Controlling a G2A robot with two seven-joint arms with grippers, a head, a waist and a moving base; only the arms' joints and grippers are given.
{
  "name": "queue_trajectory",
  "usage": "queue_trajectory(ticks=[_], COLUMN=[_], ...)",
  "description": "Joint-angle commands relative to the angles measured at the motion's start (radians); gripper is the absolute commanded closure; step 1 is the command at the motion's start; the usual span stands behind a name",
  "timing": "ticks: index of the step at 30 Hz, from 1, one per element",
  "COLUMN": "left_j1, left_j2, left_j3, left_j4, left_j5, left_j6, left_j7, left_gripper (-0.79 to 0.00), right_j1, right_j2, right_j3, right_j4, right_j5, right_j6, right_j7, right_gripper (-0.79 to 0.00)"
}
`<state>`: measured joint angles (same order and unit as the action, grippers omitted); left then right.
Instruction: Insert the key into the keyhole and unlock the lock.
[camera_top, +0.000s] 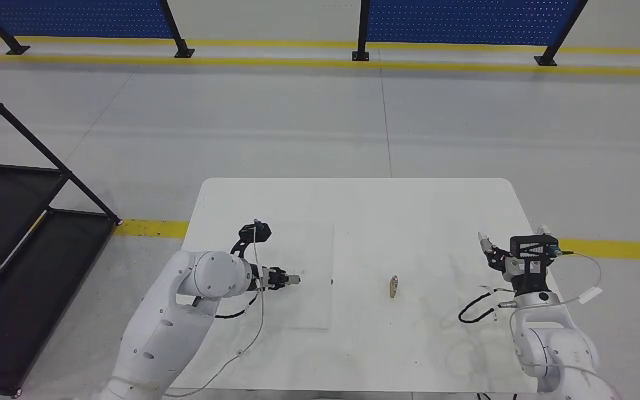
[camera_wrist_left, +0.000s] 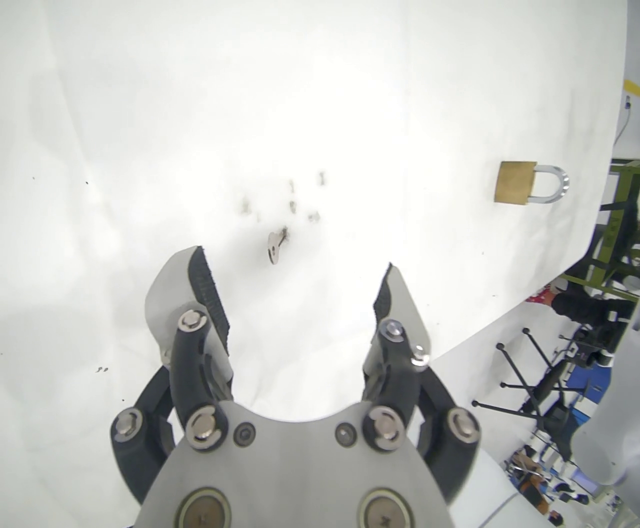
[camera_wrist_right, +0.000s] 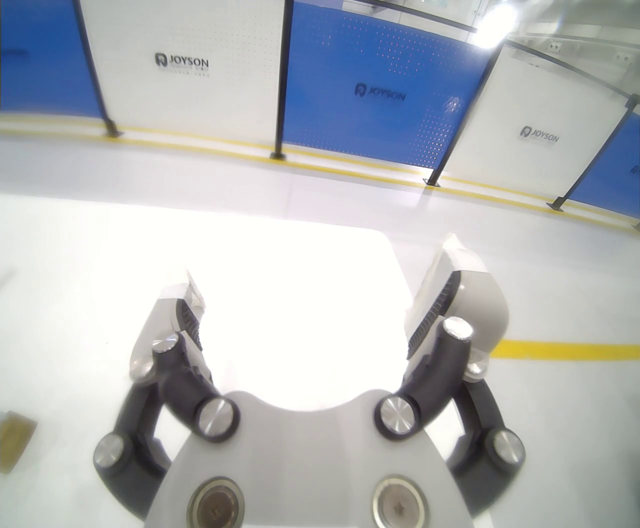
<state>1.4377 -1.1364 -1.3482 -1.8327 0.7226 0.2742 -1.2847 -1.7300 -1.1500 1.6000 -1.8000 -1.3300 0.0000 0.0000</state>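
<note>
White table (camera_top: 430, 210): lock (camera_wrist_left: 515, 182) lies shackle (camera_wrist_left: 564, 182) toward robot; left pincer (camera_wrist_left: 294, 259), right pincer (camera_wrist_right: 321, 255) wide

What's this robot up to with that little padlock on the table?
Nothing is being held yet. A small key and a brass padlock lie apart on the white table, and the padlock's shackle looks closed. The left gripper is open, with the key just ahead of its fingers. The right gripper is open too, near the table's edge, away from both.
</note>
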Motion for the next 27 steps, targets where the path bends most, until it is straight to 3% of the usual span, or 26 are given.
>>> queue_trajectory(ticks=[1, 12, 27], left_j1=[-0.006, -0.034, -0.039], left_j2=[0.001, 0.004, 0.01], left_j3=[0.009, 0.042, 0.06], left_j4=[0.013, 0.069, 0.082], left_j5=[0.005, 0.015, -0.009], left_j6=[-0.011, -0.042, -0.054], left_j7=[0.009, 0.036, 0.04], left_gripper=[-0.406, -0.354, -0.2], right_j1=[0.0, 0.0, 0.0], right_j2=[0.0, 0.0, 0.0], right_j3=[0.0, 0.0, 0.0], right_j4=[0.0, 0.0, 0.0], right_j5=[0.0, 0.0, 0.0], right_j6=[0.0, 0.0, 0.0], right_j7=[0.0, 0.0, 0.0], right_gripper=[-0.785, -0.785, -0.785])
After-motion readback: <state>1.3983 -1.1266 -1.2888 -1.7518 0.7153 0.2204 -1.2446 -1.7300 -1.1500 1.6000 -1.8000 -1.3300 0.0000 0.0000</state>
